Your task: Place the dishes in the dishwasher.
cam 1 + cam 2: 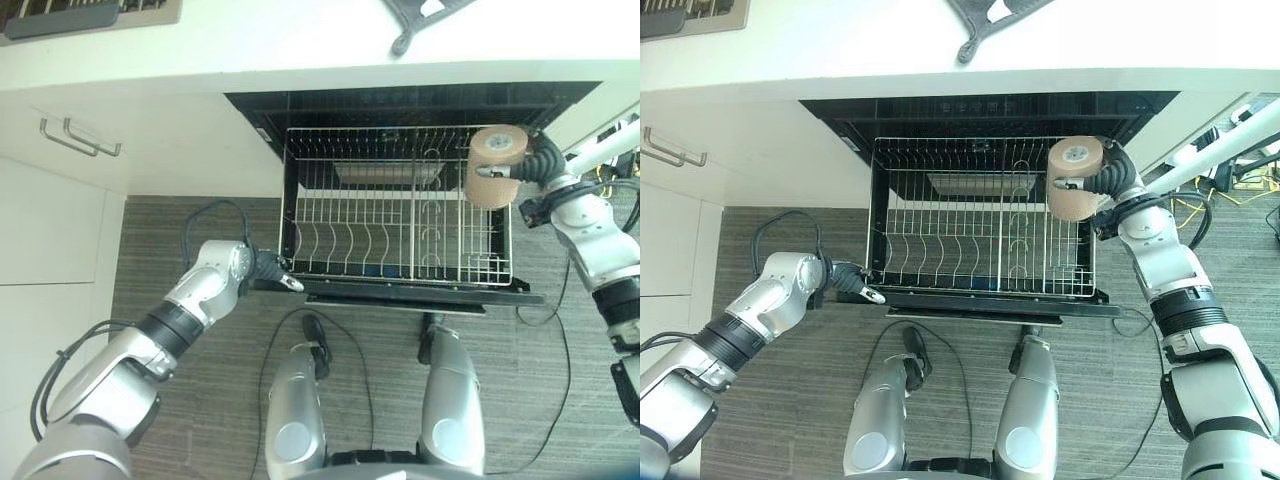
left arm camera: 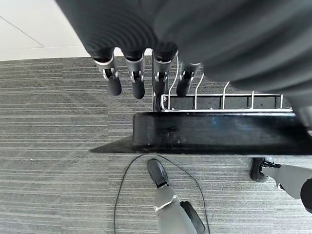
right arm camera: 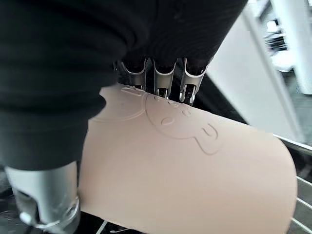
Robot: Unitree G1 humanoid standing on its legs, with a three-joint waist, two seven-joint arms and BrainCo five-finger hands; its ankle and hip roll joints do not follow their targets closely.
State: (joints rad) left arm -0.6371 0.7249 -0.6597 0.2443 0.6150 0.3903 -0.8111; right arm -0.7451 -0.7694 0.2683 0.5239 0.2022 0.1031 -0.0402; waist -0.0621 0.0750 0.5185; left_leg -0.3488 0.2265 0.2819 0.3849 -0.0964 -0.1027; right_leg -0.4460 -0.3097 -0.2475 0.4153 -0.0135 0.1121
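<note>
My right hand (image 1: 534, 166) holds a tan cup (image 1: 494, 165) over the right rear corner of the wire dish rack (image 1: 395, 210), which is pulled out on the open dishwasher door (image 1: 400, 292). Its fingers (image 3: 161, 85) and thumb (image 3: 46, 195) curl round the cup (image 3: 185, 170), which is upside down with the flat base up. My left hand (image 1: 272, 270) rests at the rack's front left corner, by the door edge (image 2: 214, 136); its fingers (image 2: 136, 80) hang straight and hold nothing.
A white counter (image 1: 300, 45) runs above the dishwasher opening, with a dark mat (image 1: 420, 15) on it. White cabinet doors with metal handles (image 1: 80, 140) stand at the left. Grey striped floor (image 1: 200, 400) lies in front.
</note>
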